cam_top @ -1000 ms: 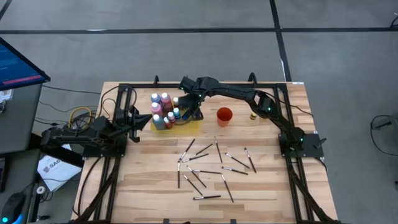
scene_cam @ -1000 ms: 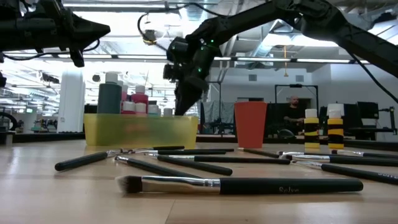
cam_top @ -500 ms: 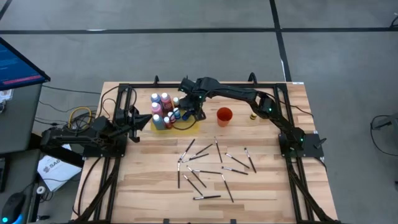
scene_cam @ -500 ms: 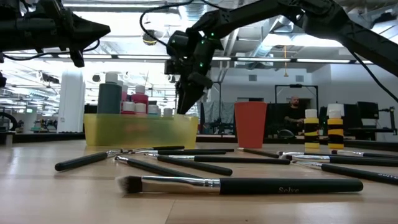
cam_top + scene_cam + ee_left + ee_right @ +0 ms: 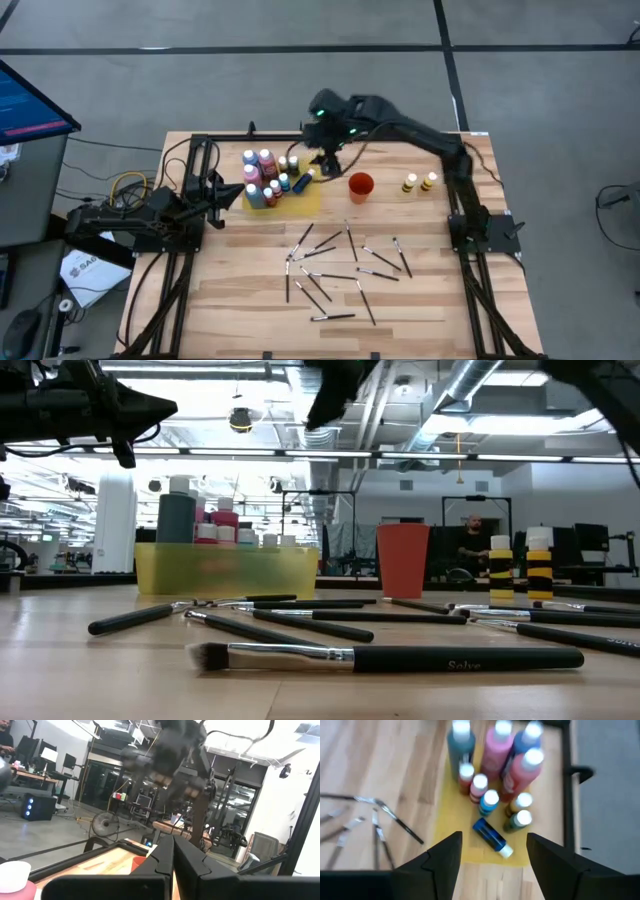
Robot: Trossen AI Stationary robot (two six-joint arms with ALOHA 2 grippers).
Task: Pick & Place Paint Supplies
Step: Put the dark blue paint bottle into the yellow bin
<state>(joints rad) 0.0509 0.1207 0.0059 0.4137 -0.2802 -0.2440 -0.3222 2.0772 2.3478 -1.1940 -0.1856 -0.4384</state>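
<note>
Left of the yellow rectangular bin (image 5: 300,198), the left gripper (image 5: 232,193) waited, fingers together. Small plastic paint bottles (image 5: 264,174) crowded the bin, one blue bottle (image 5: 491,837) toppled: light, slick, probably best pinched mid-body. Above its far right corner hung the right gripper (image 5: 327,160), jaws apart, empty. Bottle labels were unreadable.

One brush (image 5: 400,657), lying nearest in the low view, carries pale script on its dark handle; it reads "Solve". Nothing else is readable.
</note>
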